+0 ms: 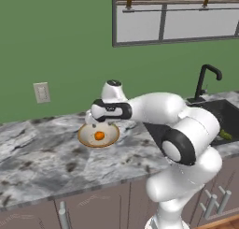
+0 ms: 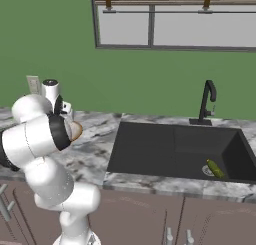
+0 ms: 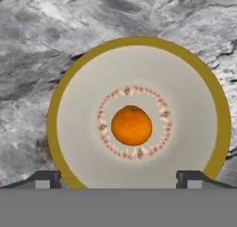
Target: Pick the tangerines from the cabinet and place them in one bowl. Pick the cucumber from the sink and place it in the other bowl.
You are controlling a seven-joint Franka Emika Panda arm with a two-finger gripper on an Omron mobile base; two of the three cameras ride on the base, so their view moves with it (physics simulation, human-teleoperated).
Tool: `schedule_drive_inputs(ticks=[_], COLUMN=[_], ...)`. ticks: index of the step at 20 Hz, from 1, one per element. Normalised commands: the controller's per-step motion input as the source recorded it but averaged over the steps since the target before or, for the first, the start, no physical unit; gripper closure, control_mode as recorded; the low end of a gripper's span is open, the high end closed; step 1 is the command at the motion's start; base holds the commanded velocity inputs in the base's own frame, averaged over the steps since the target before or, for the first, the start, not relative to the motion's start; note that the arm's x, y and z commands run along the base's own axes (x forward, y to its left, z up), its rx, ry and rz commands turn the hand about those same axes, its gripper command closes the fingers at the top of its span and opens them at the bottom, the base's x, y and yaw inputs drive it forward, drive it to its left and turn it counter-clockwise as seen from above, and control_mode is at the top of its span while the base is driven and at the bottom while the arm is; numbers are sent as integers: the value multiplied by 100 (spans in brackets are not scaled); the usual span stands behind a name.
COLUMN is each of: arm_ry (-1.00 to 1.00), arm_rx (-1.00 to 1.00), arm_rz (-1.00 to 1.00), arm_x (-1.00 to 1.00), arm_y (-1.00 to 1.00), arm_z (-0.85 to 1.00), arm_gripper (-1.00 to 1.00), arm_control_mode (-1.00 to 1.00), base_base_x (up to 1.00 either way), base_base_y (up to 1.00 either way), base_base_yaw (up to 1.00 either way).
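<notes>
A bright orange tangerine (image 3: pixel 132 125) lies in the middle of a shallow beige bowl (image 3: pixel 139 40) with an orange-brown rim, on the marble counter. My gripper (image 3: pixel 118 179) hangs open straight above it, its two fingertips (image 3: pixel 46 179) wide apart and holding nothing. The left base view shows the same bowl (image 1: pixel 82 135) and tangerine (image 1: pixel 99 136) just under the gripper (image 1: pixel 97 124). The slim green cucumber (image 2: pixel 216 169) lies in the black sink (image 2: pixel 150 149) near the drain at its right end. The cabinet and the other bowl are out of view.
A black faucet (image 2: pixel 206 103) stands behind the sink. A wall outlet (image 1: pixel 41 92) sits on the green wall left of the bowl. Grey marble counter (image 1: pixel 37 148) stretches around the bowl. Drawer fronts with metal handles (image 1: pixel 212 202) run below.
</notes>
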Motion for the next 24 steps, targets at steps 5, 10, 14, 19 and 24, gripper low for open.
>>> schedule_drive_inputs(ticks=[5, 10, 14, 19, 24], arm_ry=[-2, -2, -10, -6, 0], arm_rx=[10, 0, -2, -2, -3], arm_rz=[-7, -11, 0, -2, -5], arm_x=[-79, -45, -39, -52, -37], arm_y=[-38, -26, -15, -29, -46], arm_z=[24, 31, 46, 49, 19], arm_gripper=[-100, -100, -100, -100, -100], arm_control_mode=[-100, -100, -100, -100, -100], base_base_x=[0, 0, 0, 0, 0], base_base_y=[0, 0, 0, 0, 0], base_base_yaw=[0, 0, 0, 0, 0])
